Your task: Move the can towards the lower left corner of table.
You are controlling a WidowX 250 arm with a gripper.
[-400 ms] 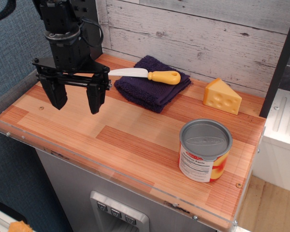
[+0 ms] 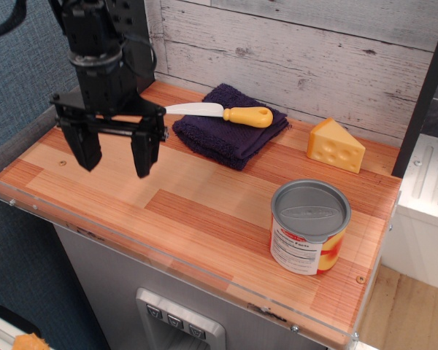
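The fingers (image 2: 144,157) hang spread wide and empty over the bench's (image 2: 204,211) left end, well apart from the tin can (image 2: 309,227) upright near its right front corner, so reaching it comes first.

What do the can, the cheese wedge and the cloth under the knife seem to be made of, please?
The can: metal, judging by its dull grey ribbed lid, with a glossy printed label. The cheese wedge: likely moulded plastic, smooth and evenly yellow. The cloth: soft, fuzzy dark purple fabric, probably terry.
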